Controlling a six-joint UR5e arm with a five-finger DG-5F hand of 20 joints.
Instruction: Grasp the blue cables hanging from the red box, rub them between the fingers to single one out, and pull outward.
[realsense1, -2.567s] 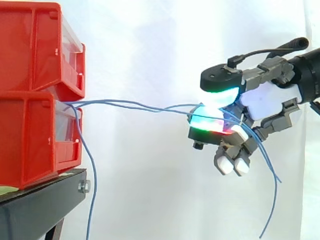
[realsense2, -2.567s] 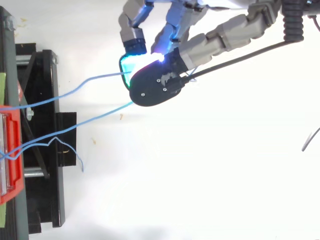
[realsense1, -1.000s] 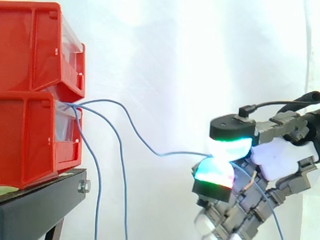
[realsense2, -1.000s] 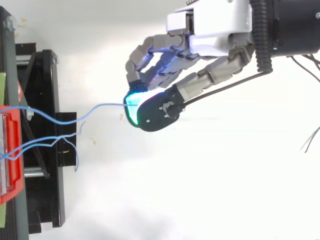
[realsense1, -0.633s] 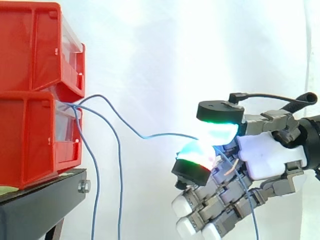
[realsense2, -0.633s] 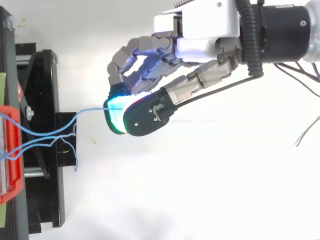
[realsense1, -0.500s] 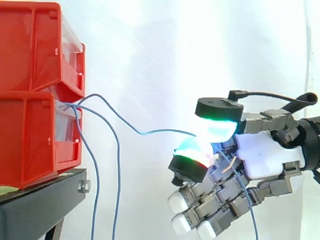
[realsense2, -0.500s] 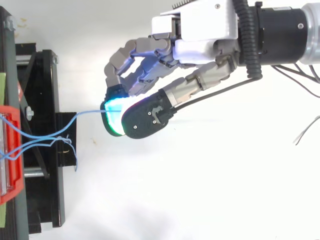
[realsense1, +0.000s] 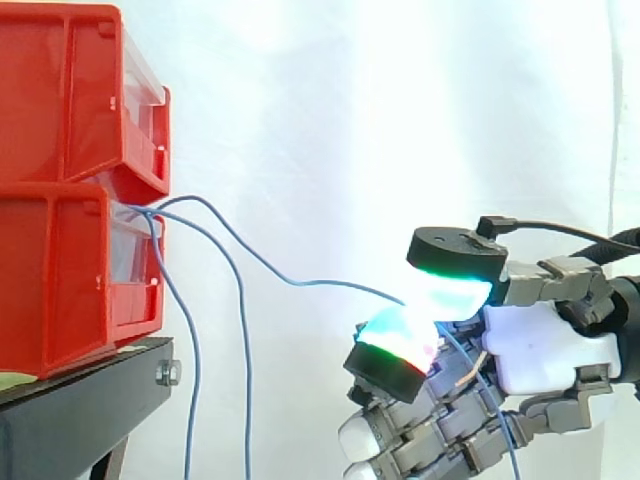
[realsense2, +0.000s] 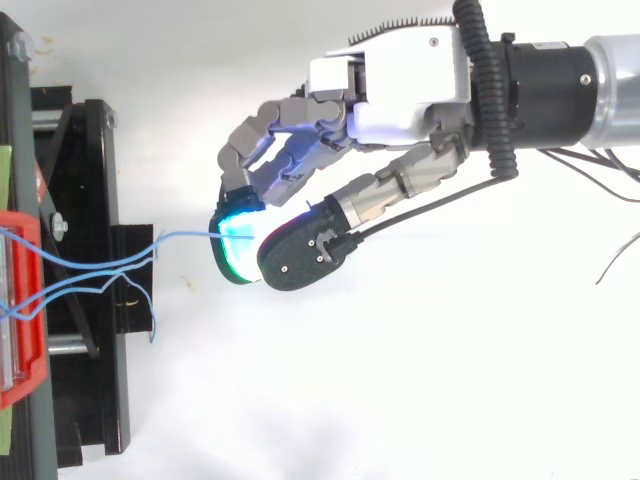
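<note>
I see a white curtain (realsense1: 320, 110) behind everything, and from above a plain white floor (realsense2: 400, 390) under the hand. Two red bins (realsense1: 60, 260) are stacked at the front edge of the black stand (realsense1: 80, 405); the left edge of the side view cuts them. The blue cables (realsense1: 245, 350) come out of the front of the lower bin. Two hang down past the stand's edge and leave the side view at the bottom. The pinched cable (realsense2: 185, 236) sags across to the hand (realsense1: 545, 360), well clear of the stand, where two glowing fingertips (realsense1: 447, 292) press together on it. The other fingers curl below, partly cut off. I cannot make out where the cables are fixed inside the bin
</note>
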